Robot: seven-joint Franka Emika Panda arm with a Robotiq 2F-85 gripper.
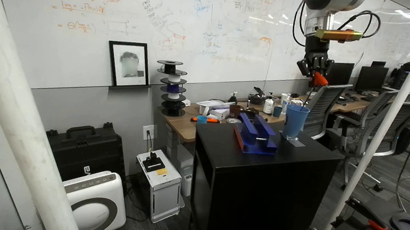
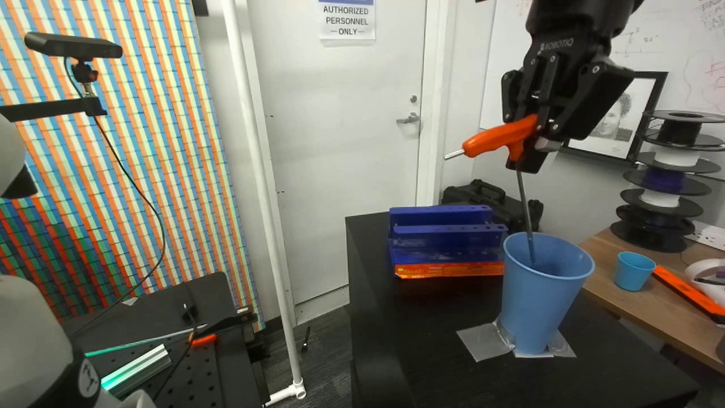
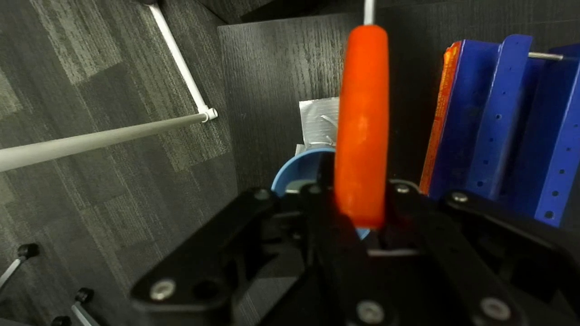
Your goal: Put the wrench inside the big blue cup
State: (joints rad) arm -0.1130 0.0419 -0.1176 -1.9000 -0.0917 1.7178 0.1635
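Note:
The wrench, with an orange-red T-shaped handle and a long thin metal shaft, shows in both exterior views [image 1: 319, 79] [image 2: 501, 137] and in the wrist view [image 3: 364, 113]. My gripper [image 2: 532, 148] is shut on its handle, above the cup. It also shows in an exterior view [image 1: 315, 74] and in the wrist view [image 3: 361, 199]. The shaft points down, slightly tilted. Its lower end appears inside the rim of the big blue cup [image 2: 538, 309]. The cup stands upright, its base taped down, and shows in an exterior view [image 1: 295, 122]. In the wrist view the cup [image 3: 290, 170] is partly hidden.
The cup stands on a black cabinet [image 2: 430, 351]. A dark-blue metal box with upright rails [image 2: 447, 249] lies beside it. A wooden desk [image 1: 184, 122] with a small blue cup [image 2: 634, 271] and spools [image 1: 172, 88] stands behind. A white pole [image 1: 376, 125] rises nearby.

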